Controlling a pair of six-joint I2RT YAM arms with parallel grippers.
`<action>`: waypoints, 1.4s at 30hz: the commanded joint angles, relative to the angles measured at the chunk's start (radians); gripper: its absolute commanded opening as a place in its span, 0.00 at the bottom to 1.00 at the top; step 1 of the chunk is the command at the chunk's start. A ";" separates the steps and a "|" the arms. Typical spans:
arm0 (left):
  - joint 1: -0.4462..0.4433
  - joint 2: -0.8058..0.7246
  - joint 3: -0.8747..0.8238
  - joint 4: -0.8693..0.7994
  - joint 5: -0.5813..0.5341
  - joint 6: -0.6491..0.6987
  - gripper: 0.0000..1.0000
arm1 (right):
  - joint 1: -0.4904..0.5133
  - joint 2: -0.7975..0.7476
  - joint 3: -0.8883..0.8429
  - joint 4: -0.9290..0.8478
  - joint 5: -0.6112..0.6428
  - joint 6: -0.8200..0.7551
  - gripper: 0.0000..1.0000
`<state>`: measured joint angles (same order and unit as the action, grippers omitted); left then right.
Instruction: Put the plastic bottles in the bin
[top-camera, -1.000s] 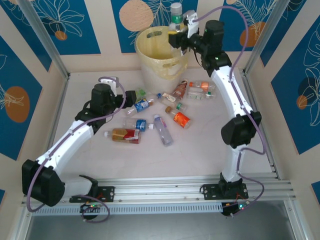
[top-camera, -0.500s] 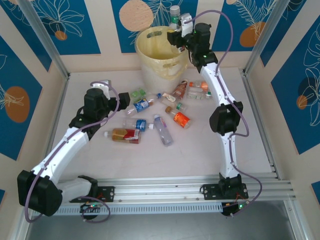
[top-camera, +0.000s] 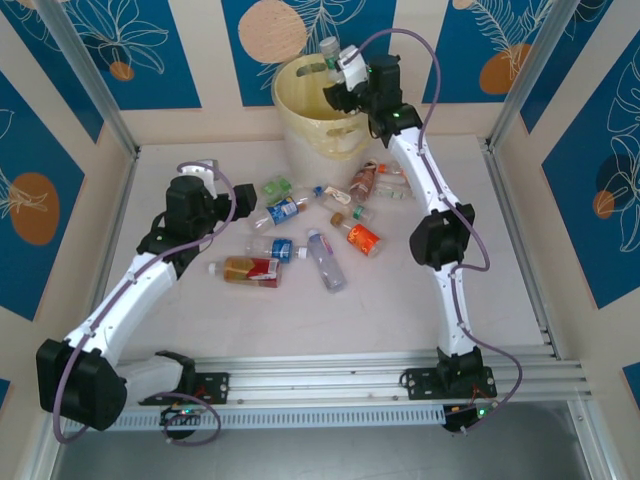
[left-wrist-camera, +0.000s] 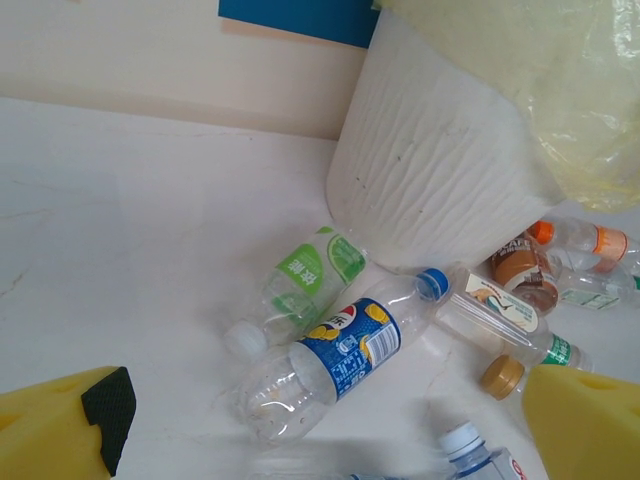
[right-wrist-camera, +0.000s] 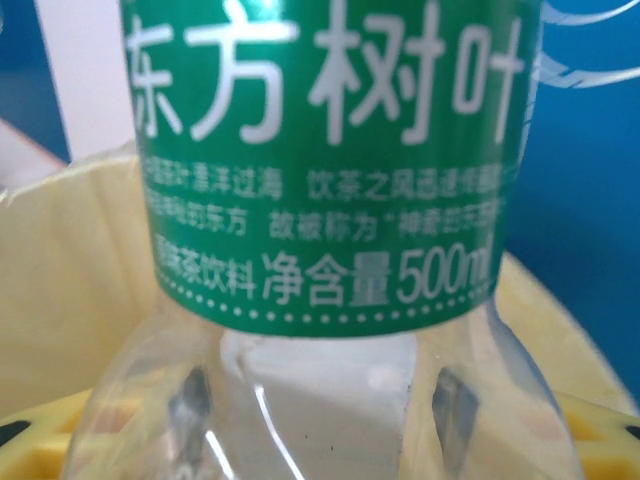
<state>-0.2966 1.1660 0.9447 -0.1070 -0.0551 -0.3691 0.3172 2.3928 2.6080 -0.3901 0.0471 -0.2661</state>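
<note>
R gripper (top-camera: 336, 82): jaws clamped on a green-label bottle (right-wrist-camera: 320, 200), as far as I can see. Its body sits between the 2 yellow fingers (right-wrist-camera: 45, 445) at the bottom corners of the wrist view. The bottle's long axis runs out from the jaws, cap end up in the top view.

Under and behind it is the bin (top-camera: 292, 100). Its pale rim shows on both sides of the bottle in the wrist view, and from above the jaws hang over the mouth. I can't tell how close the bottle is to the far rim.

So the relation that counts: bottle above the opening, bin straight below. My call is to part the jaws and let it drop. The risk is the tall end clipping the rim if it's off-centre.

L gripper (left-wrist-camera: 325, 415): jaws fully apart, nothing in them, well above the table (left-wrist-camera: 130, 220). Just ahead lies a blue-label bottle (left-wrist-camera: 330, 365), cap toward the bin, axis diagonal to the line btwn the fingers. I'd turn the wrist before closing on it. A 2nd green-label one (left-wrist-camera: 305, 285) lies just beyond, touching it or nearly.

Approx 10 bottles lie on the table btwn the arms. The blue-label one is nearest the L arm.
</note>
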 joint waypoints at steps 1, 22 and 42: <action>0.016 0.008 -0.008 0.034 0.027 -0.022 1.00 | 0.002 -0.054 0.019 -0.175 -0.037 -0.045 0.59; 0.032 0.051 -0.006 0.030 0.051 -0.057 1.00 | -0.028 -0.106 -0.049 -0.205 0.141 -0.032 0.75; 0.044 0.107 0.075 -0.335 -0.067 -0.203 1.00 | 0.034 -0.361 -0.226 -0.149 0.029 0.085 0.99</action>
<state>-0.2634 1.2797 0.9783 -0.2783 -0.0727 -0.4946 0.3538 2.1948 2.4508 -0.6102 0.1173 -0.2504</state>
